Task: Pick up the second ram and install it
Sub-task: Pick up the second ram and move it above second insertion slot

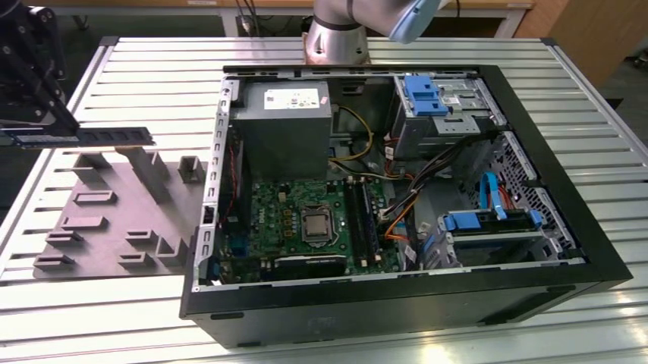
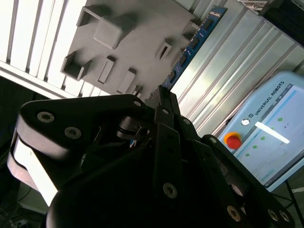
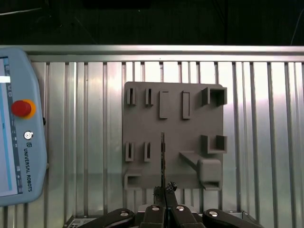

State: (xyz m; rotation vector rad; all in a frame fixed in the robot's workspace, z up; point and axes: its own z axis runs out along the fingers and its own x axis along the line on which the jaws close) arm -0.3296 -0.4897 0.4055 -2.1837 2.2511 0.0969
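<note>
**Q:** Surface?
**A:** Ribbed alu table (image 3: pixel 85 118); grey matte fixture plate (image 3: pixel 173 128) w/ rectangular blocks lies below gripper (image 3: pixel 165 190).
**Q:** Gripper?
**A:** Jaws narrow, clamped on second ram (image 3: pixel 163 152): thin flat stick, pinched near middle, both ends jutting out.

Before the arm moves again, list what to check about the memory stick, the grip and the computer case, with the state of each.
1. Grip: the gripper is shut on about the middle of the memory stick. Ok.
2. Lift: in the exterior view the stick hangs above the grey fixture, about level. Ok.
3. Access: the computer case is open and the motherboard is exposed. Ok.
4. A free memory slot beside the processor: cannot tell.
5. Slots free of the cables: they lie close beside the slots. Cannot tell.
</note>
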